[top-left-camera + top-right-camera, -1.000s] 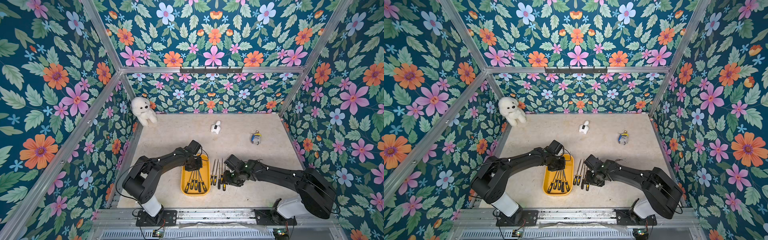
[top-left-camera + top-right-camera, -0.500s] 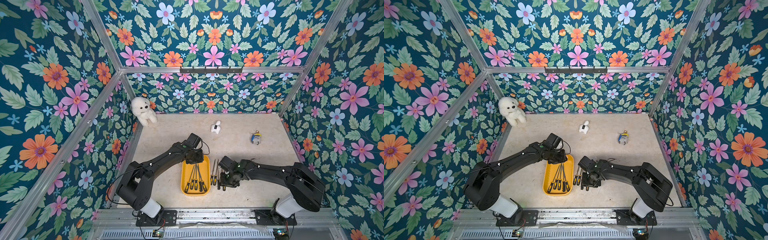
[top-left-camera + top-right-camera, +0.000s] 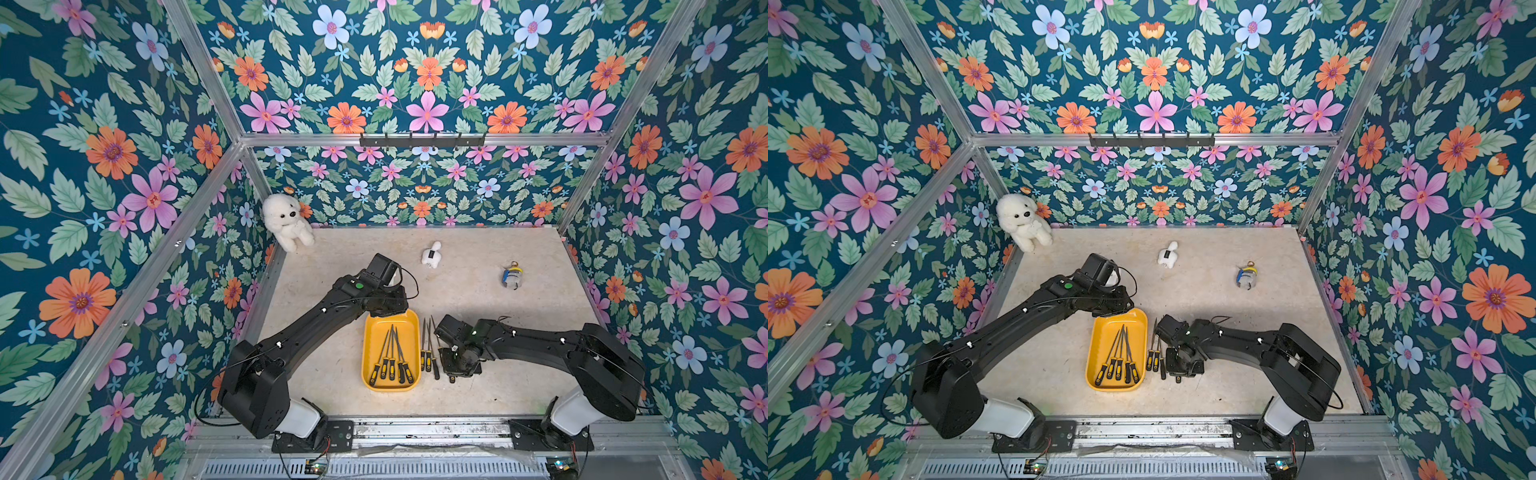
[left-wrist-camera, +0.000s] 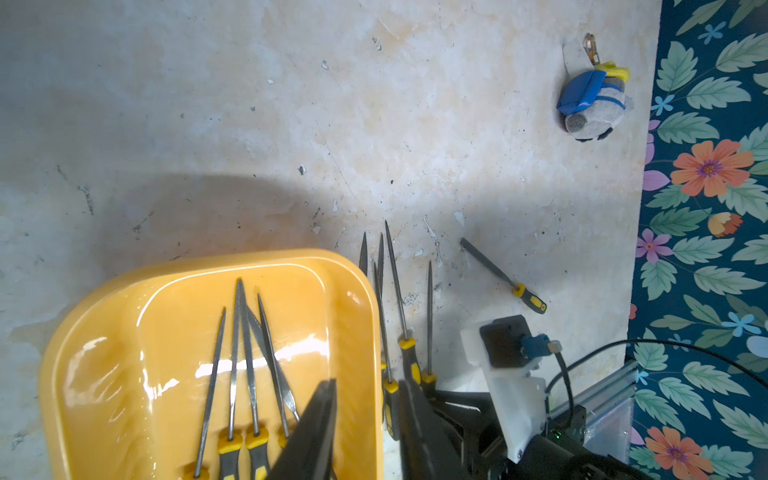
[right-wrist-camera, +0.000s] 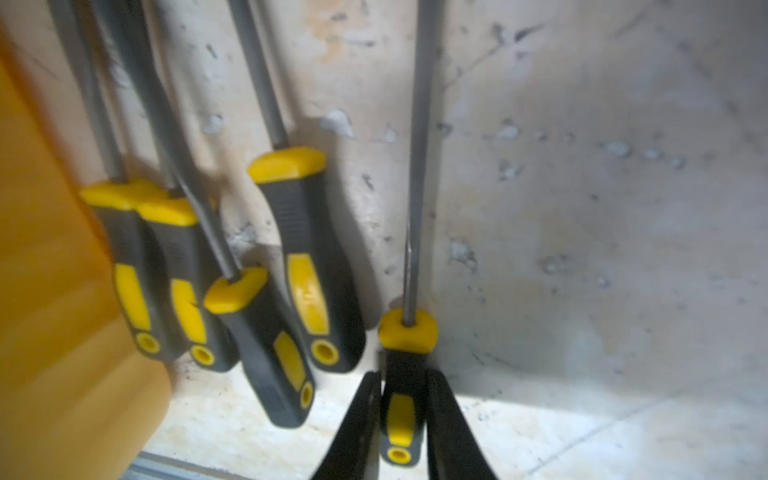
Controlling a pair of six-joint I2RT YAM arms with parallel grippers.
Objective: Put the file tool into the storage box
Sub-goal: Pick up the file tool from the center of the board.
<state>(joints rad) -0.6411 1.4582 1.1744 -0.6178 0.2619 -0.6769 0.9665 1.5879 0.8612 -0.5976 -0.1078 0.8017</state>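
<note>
The file (image 5: pixel 407 332) we are after lies outside the storage box (image 3: pixel 376 328), on the box's right side. It is the outermost of the row of loose files (image 3: pixel 424 357) beside the box on the table (image 3: pixel 478 291). The right claw (image 5: pixel 402 384) is clenched on its black-and-yellow handle. In the right wrist view a finger (image 5: pixel 363 419) presses on each flank of the handle, and the bare shaft runs away from the claw, roughly parallel to the box's long side. Four other handles lie between this file and the yellow wall. We cannot tell whether the file rests on the table or hangs just clear of it.

The right arm (image 3: pixel 540 345) reaches low from the near right corner toward the middle of the table. Its wrist is bent down over the near ends of the loose files.

The left arm (image 3: pixel 316 328) stretches diagonally from the near left corner to the box's far end. The left claw (image 4: pixel 368 388) is released, fingers apart with nothing between them, above the rim that faces the loose files. Several stored files (image 3: pixel 392 361) already lie in the box, handles toward the near end.
</note>
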